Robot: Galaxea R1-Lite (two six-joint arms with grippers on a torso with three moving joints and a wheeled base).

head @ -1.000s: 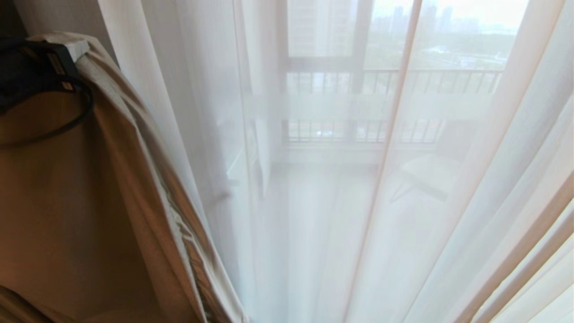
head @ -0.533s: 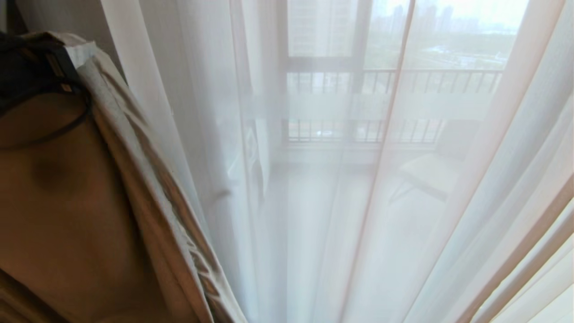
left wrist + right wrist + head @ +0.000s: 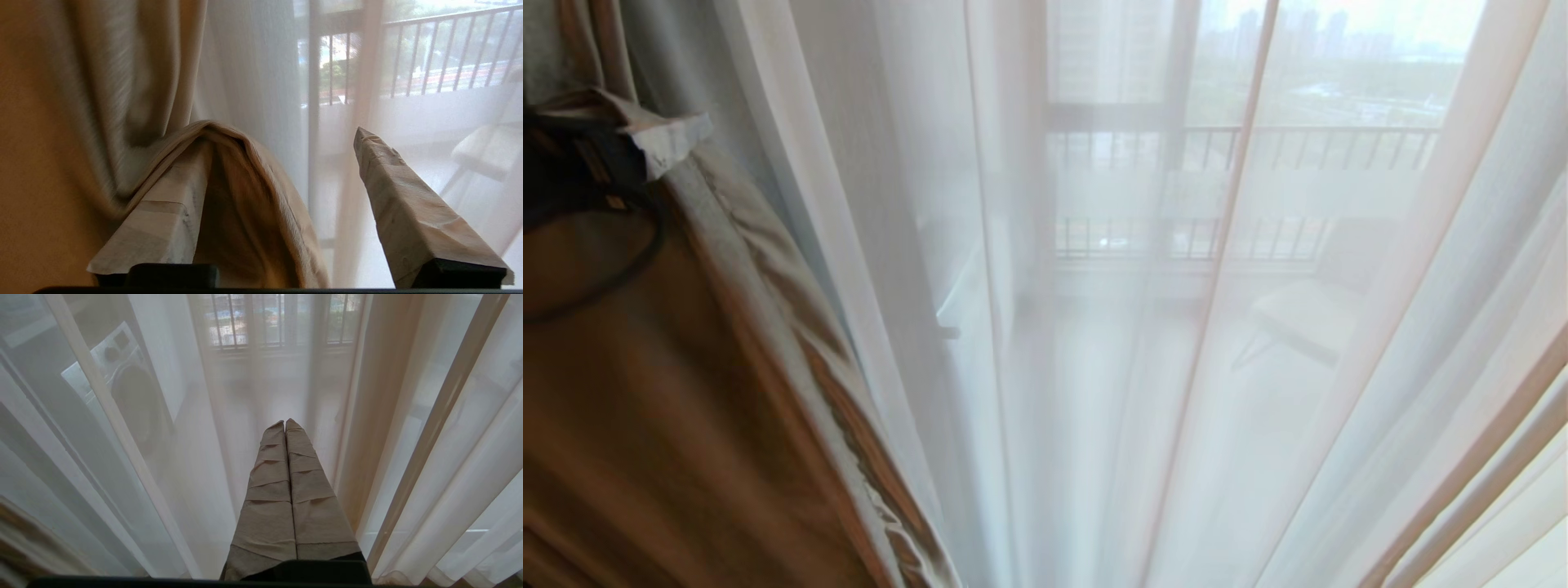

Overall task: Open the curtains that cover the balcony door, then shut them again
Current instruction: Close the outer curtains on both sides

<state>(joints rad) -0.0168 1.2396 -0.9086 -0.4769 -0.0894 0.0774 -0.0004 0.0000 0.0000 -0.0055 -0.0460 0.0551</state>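
You see bright daylight coming through the thin white curtain (image 3: 1143,367), and everything behind it looks soft and milky. The thick curtain (image 3: 645,425) is dim, brownish and blurry up close.

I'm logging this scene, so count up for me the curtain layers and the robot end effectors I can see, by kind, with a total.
Thick opaque beige woven curtain: 1
Sheer white see-through voile curtain: 1
Robot end effectors, tape-wrapped: 2, the left end effector with fingers apart, the right end effector with fingers together
Total: 4
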